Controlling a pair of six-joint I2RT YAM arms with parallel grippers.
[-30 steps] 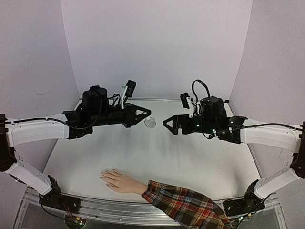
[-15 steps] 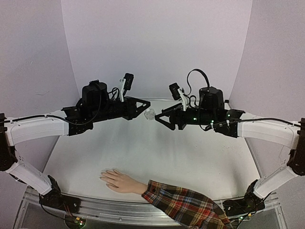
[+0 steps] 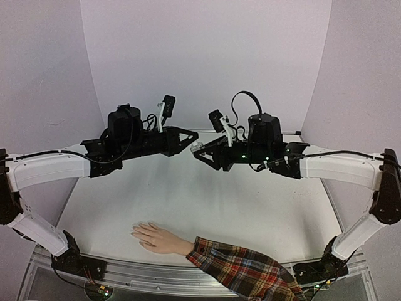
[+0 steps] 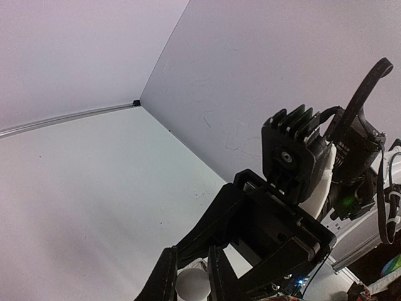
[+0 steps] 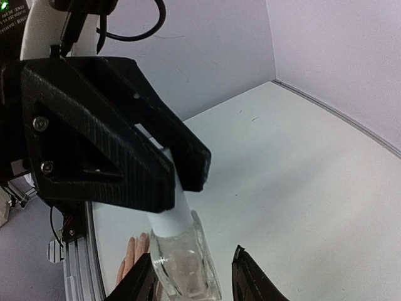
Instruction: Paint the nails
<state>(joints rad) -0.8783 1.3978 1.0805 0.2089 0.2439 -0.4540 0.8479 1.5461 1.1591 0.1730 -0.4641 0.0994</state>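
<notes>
Nearest, at the front edge of the white table [image 3: 250, 207], a beige mannequin hand [image 3: 160, 239] lies flat, palm down, with its fingers slightly spread and pointing left. A red plaid sleeve [image 3: 241, 268] covers the wrist and runs off the lower edge of the overhead view. The nails [image 3: 134, 232] tip those fingers but are too small to make out from above. In the right wrist view only blurred fingertips show at the bottom edge.

Well beyond the hand, above the middle of the table, the two arms are tip to tip. The left gripper [image 3: 192, 143] pinches the white cap [image 5: 172, 210] of a small clear bottle [image 5: 185, 269], its fingers pressed tight against the cap. The right gripper [image 3: 199, 152] has its fingers apart on either side of the bottle's clear body, with a gap showing on one side. The frame cuts off the fingers below their tips, so contact cannot be told. From overhead the bottle is almost hidden between the black fingers.

A printed label in the top corner of the right wrist view is cut off and unreadable. Plain pale walls [image 3: 207, 56] stand behind.
</notes>
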